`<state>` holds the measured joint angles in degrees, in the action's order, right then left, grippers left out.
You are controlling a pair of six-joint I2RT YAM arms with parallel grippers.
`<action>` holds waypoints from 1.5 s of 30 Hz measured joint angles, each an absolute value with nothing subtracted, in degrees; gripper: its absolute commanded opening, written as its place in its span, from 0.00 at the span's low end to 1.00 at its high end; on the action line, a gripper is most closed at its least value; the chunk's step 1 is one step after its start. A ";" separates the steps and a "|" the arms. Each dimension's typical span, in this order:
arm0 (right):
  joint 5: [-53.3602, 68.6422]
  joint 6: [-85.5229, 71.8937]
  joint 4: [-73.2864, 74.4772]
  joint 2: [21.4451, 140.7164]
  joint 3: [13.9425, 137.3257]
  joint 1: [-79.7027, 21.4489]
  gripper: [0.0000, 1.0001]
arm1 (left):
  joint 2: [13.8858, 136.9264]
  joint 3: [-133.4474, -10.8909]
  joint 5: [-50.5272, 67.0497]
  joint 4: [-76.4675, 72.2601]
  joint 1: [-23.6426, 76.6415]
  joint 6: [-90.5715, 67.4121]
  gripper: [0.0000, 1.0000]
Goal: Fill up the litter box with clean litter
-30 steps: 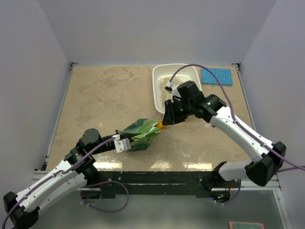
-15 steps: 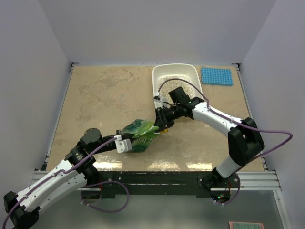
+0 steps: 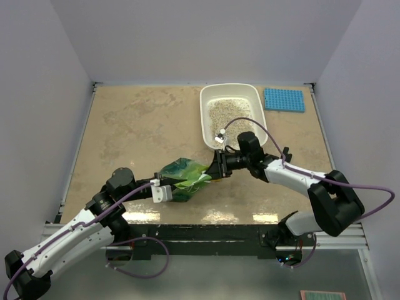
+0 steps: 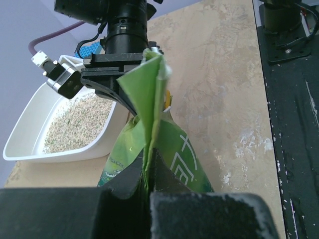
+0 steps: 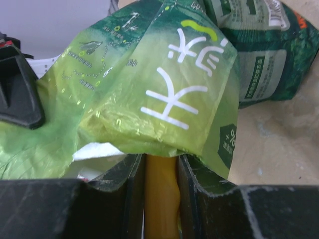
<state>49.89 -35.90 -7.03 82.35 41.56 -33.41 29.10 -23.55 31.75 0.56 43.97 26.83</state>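
The white litter box point(image 3: 206, 119) stands at the back centre-right and holds beige-grey clean litter point(image 3: 226, 115); both also show in the left wrist view, box point(image 4: 30, 134) and litter point(image 4: 75, 122). A crinkly green bag point(image 3: 184, 175) lies in front of the box. My left gripper point(image 3: 167, 189) is shut on the bag's edge point(image 4: 149, 144). My right gripper point(image 3: 215, 169) is shut on the yellow scoop handle point(image 5: 160, 194), and the scoop's head is hidden inside the bag's mouth point(image 5: 149, 99).
A small blue studded mat point(image 3: 284, 100) lies right of the box at the back. The right arm stretches low across the table from the right. The table's black front edge point(image 4: 289, 99) runs close in front of the bag.
My right gripper has moved down and toward the near edge at the bag's mouth, pushing the scoop inside. The left gripper keeps its hold on the bag.
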 measured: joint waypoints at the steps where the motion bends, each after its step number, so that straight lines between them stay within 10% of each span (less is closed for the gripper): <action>1: 49.74 -37.58 -8.95 81.38 39.97 -33.30 0.00 | 29.12 -23.55 32.05 0.60 43.97 26.83 0.00; 15: 46.19 -52.12 -18.41 62.19 24.91 -29.93 0.00 | 31.38 -23.57 35.14 -0.36 44.01 27.29 0.00; 45: 31.62 -67.05 11.29 13.58 16.36 -27.99 0.00 | 31.57 -23.64 34.06 -1.08 44.27 27.66 0.00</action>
